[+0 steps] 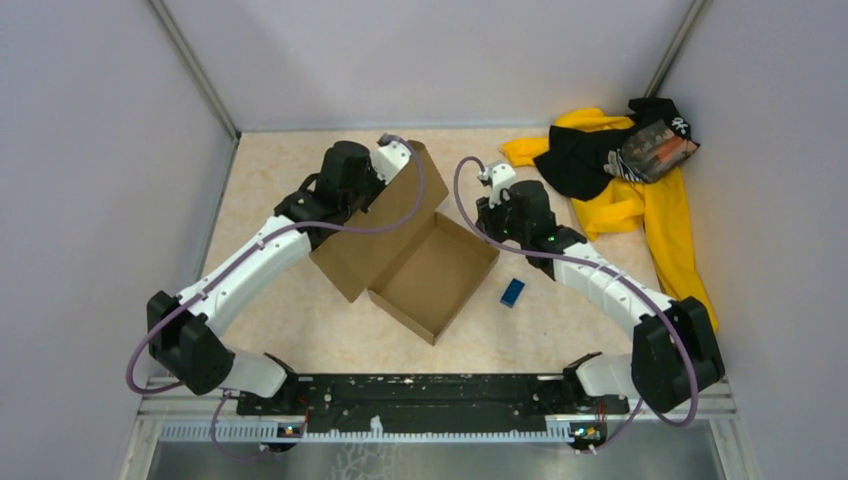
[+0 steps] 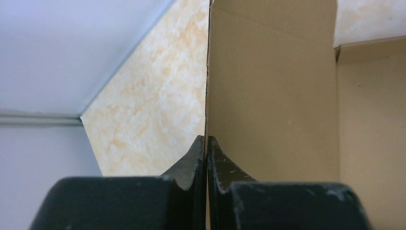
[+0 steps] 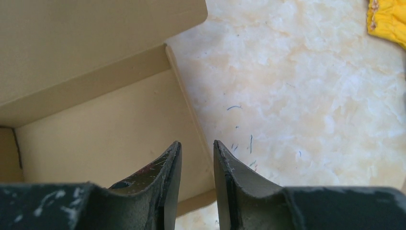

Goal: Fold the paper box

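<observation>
The paper box (image 1: 432, 277) is plain brown cardboard, a shallow open tray in the middle of the table. Its big lid flap (image 1: 380, 230) stands up along the tray's left side. My left gripper (image 1: 400, 168) is shut on that flap's far upper edge. In the left wrist view the thin sheet (image 2: 273, 96) runs straight into the pinched gripper (image 2: 206, 139). My right gripper (image 1: 484, 222) hovers over the tray's far right corner. In the right wrist view that gripper (image 3: 197, 143) stands open, with the box's side wall (image 3: 187, 108) lined up below the gap and nothing held.
A small blue block (image 1: 512, 292) lies on the table right of the box. A yellow-and-black cloth pile (image 1: 620, 170) fills the back right corner, its yellow edge (image 3: 388, 19) showing in the right wrist view. Grey walls enclose the table on three sides.
</observation>
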Robot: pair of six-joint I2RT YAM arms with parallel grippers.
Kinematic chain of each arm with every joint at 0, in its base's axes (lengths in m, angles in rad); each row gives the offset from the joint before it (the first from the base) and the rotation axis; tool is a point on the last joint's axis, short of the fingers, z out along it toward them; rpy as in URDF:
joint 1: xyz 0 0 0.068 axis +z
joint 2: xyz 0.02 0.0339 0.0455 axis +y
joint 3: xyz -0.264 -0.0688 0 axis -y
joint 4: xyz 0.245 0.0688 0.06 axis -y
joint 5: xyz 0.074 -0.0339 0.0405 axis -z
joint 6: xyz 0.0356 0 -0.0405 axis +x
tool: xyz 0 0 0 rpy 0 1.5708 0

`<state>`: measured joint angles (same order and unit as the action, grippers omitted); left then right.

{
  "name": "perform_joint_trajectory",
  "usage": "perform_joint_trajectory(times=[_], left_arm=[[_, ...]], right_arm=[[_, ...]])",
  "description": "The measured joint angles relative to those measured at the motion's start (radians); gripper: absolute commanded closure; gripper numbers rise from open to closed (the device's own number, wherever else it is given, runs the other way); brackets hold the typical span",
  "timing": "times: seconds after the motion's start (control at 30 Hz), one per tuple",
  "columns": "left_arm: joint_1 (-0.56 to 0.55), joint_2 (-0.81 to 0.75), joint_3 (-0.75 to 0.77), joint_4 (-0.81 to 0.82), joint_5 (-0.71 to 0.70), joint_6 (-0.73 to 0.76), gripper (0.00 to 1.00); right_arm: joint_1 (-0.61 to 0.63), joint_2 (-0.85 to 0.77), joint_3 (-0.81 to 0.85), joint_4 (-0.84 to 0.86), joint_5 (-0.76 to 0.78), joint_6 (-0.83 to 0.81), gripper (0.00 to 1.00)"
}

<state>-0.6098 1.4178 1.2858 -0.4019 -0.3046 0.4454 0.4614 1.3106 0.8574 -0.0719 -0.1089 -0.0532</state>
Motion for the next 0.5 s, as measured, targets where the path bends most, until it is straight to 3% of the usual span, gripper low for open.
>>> perform_joint_trajectory(times=[0.5], left_arm=[[-0.065,0.028,0.016,0.182,0.150,0.243,0.87]], right_arm=[[-0.080,-0.111,-0.105,0.013,0.054,0.207,0.68]])
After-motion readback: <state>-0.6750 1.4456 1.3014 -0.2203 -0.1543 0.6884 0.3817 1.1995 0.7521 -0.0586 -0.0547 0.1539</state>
